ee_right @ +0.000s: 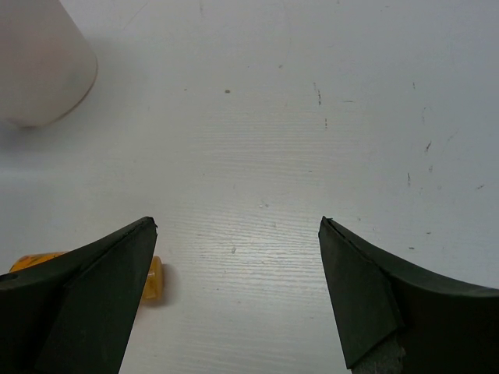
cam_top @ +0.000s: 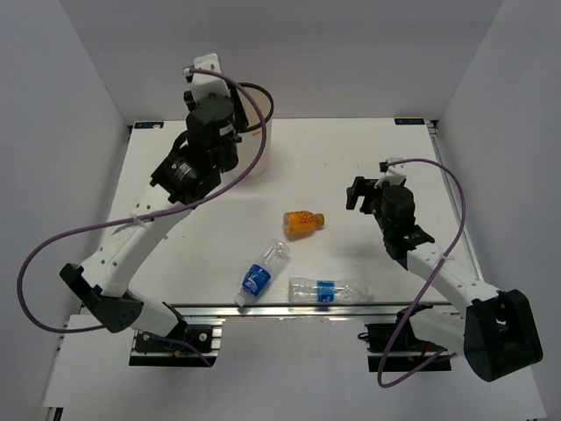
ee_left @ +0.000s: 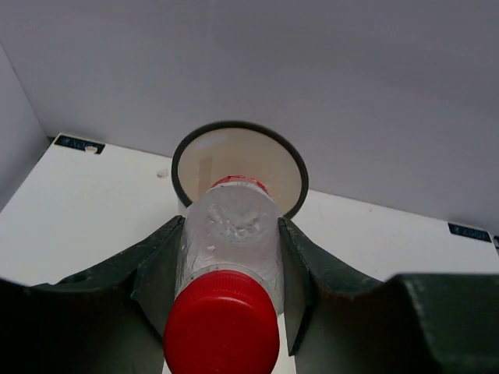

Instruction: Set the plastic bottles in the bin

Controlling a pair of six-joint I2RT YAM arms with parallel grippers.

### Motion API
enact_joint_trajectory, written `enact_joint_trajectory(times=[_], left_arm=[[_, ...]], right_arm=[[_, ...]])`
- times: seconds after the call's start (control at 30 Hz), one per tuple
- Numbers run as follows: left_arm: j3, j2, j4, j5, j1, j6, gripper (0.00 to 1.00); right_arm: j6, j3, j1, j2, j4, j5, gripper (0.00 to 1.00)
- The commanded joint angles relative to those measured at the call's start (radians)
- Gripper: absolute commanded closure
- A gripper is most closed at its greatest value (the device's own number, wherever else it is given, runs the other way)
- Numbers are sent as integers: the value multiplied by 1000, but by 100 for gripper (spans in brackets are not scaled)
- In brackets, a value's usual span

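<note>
Your left hand [ee_left: 231, 261] is clamped on a clear plastic bottle with a red cap [ee_left: 231, 234], and the open mouth of the white, black-rimmed bucket bin [ee_left: 181, 167] shows just beyond the bottle's far end. Your right hand [ee_right: 238, 226] hangs spread wide over the white counter [ee_right: 312, 117], near a short orange bottle [cam_top: 303, 223]. A clear blue-labelled bottle [cam_top: 261, 274] and a second blue-labelled bottle [cam_top: 328, 290] lie near the front edge.
</note>
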State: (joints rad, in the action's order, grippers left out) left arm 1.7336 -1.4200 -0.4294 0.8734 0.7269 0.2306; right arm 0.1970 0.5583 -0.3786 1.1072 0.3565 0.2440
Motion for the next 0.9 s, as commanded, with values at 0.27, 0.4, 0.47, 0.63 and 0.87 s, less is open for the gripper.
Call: enact_joint_trajectory(times=[0.27,0.4,0.47,0.63,0.87], left_arm=[[486,-401,-82,-249,-264,-55,100],[488,-494,-58,-353,-319,-48,99],[500,-514,-75,-407,-343,-13,100],[426,-496,-26,-511,-405,29,100],[408,-540,-60,-487,-428,52,68]], right_arm=[[-25,2,10,17,16,34,11],[-27,5,10,23,-2,34,11],[-31,5,12,20,-10,44,11],[-39,2,12,5,-8,52,11],[-42,9,14,-4,-39,34,11]])
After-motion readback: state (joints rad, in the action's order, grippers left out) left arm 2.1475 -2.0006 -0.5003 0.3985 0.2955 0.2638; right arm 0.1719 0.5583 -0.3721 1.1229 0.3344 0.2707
